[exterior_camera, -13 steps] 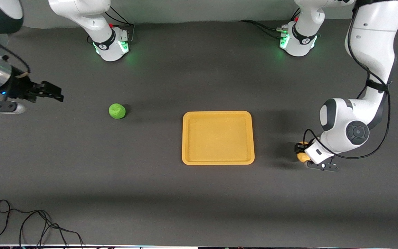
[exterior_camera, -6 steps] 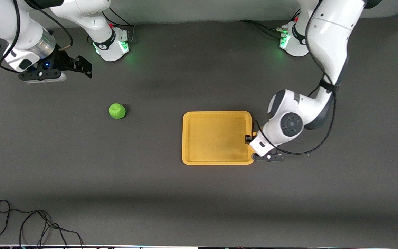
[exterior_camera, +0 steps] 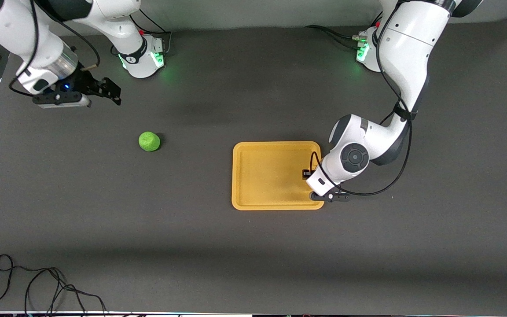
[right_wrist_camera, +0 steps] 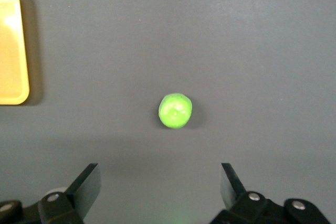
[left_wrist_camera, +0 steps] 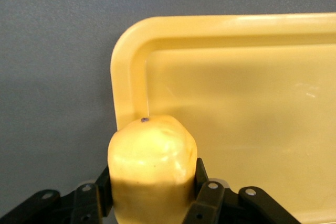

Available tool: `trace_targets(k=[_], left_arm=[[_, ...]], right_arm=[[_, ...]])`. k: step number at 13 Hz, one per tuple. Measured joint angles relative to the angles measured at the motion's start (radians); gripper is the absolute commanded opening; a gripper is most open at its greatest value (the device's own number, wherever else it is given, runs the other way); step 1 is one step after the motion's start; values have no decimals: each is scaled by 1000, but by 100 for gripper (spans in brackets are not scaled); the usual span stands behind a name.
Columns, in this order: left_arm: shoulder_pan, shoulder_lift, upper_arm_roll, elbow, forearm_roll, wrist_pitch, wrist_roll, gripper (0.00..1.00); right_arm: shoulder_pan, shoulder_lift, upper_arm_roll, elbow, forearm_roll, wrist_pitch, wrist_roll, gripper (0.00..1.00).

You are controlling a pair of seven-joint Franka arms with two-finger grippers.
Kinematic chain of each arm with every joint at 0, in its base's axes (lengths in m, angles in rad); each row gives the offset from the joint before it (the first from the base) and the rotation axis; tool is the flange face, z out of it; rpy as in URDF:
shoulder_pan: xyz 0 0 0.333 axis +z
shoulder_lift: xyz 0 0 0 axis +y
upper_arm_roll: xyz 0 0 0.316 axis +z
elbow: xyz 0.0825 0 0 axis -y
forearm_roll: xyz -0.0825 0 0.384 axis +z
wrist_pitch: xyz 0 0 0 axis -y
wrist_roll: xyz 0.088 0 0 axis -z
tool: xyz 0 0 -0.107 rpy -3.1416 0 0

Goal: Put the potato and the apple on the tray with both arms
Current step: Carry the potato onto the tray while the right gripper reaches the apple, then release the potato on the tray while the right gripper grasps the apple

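The left gripper (left_wrist_camera: pixel 152 203) has come in from the left arm's end of the table and now hangs over the tray (exterior_camera: pixel 253 202), at the tray's edge toward that end and near its corner closest to the front camera. Its fingers are clenched on the potato (left_wrist_camera: pixel 152 166), which the left wrist view shows clamped between them, above the tray's rounded corner. I judge that the potato is almost ready to be set down.

The right gripper (exterior_camera: pixel 104 88) has swung in from the table's edge and is now over the bare table (exterior_camera: pixel 192 246) near the right arm's base. Its fingers are spread wide, with nothing between them. The apple (exterior_camera: pixel 149 141) has not moved; it lies on the table toward the right arm's end, well apart from the tray. This arm seems to prepare its reach.

In the front view the potato is hidden by the left arm's wrist. How high it hangs above the tray I cannot tell.
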State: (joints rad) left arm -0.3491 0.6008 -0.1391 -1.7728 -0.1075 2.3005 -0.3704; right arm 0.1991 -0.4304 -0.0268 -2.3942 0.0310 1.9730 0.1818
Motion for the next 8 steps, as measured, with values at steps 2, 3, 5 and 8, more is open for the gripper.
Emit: trace_targets(k=[2, 3, 5, 8], left_arm=[[-2, 0, 0, 1, 0, 0, 0, 99], [-5, 0, 0, 1, 0, 0, 0, 99], [-8, 0, 0, 1, 0, -2, -1, 100], [-6, -26, 10, 8, 0, -28, -1, 100]], right_arm=[[0, 52, 0, -49, 0, 105, 0, 100], [0, 86, 0, -80, 0, 176, 0, 100], [3, 162, 0, -156, 0, 344, 0, 100], [9, 290, 0, -234, 0, 552, 0, 100]])
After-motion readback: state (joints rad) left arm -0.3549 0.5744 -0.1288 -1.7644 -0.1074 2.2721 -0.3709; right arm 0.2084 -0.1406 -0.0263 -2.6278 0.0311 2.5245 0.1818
